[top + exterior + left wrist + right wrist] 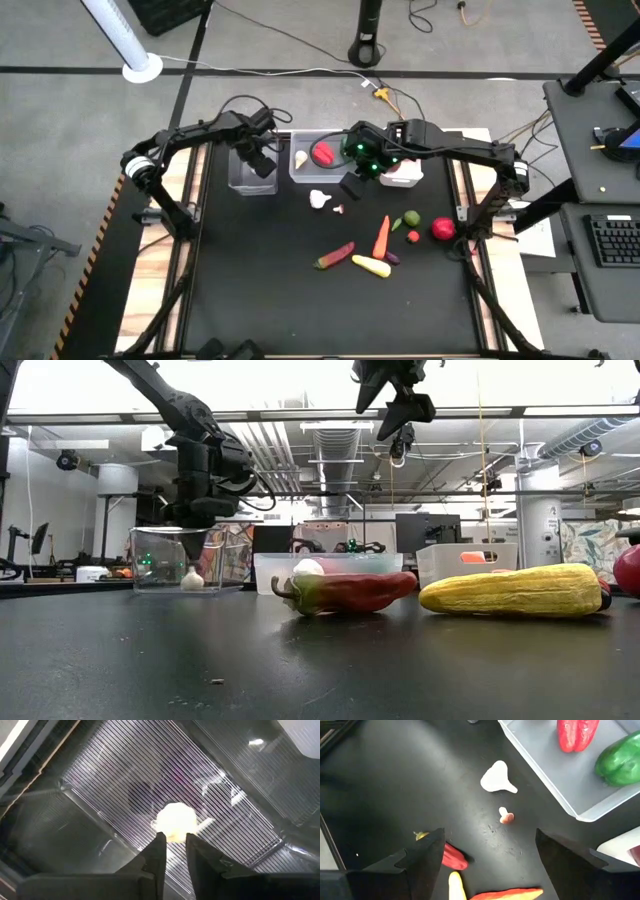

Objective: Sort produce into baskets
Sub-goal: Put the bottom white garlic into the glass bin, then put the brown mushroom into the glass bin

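Three baskets stand in a row at the far side of our black table (pixel 260 290): the wider clear bin (pixel 303 176) with a red pepper (pixel 323 153) in the middle, the narrow clear bin (pixel 240 178) beside it, the white bin (pixel 402 180) at the other end. Our right hand (pixel 352 184) hangs wide open and empty above the table near the wider bin, with carrot (pixel 382 236), yellow squash (pixel 371 265) and loose garlic (pixel 319 199) scattered below. Our left hand (pixel 174 851) sits inside the narrow clear bin, fingers barely parted just beside a white garlic (pixel 176 821) lying on its floor.

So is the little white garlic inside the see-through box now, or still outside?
Inside. The white garlic rests on the ribbed floor of the narrow clear bin, right under the left gripper.
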Robot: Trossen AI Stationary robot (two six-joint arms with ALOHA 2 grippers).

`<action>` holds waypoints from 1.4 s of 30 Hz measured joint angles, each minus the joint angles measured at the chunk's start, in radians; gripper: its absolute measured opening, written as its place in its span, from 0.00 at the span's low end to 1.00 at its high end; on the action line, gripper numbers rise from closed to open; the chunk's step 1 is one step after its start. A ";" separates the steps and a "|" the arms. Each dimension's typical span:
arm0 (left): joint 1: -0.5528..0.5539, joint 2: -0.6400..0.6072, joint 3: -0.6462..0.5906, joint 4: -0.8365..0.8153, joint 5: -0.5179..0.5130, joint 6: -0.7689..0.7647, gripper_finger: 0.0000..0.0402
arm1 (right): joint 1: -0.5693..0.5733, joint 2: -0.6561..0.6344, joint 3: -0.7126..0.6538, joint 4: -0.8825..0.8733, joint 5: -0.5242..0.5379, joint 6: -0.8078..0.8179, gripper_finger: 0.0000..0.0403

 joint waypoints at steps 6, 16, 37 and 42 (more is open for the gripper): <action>0.000 -0.003 -0.001 -0.001 0.001 -0.022 0.24 | 0.000 0.006 0.000 0.001 0.002 0.045 0.75; -0.054 -0.158 0.020 -0.065 0.003 -0.122 0.29 | 0.011 0.099 -0.019 -0.001 0.000 0.130 0.73; -0.389 -0.644 0.020 -0.054 0.003 -0.455 0.29 | 0.051 0.444 -0.045 0.036 0.038 0.039 0.69; -0.419 -0.669 0.020 -0.044 0.001 -0.489 0.29 | 0.053 0.488 -0.045 0.042 0.071 0.019 0.67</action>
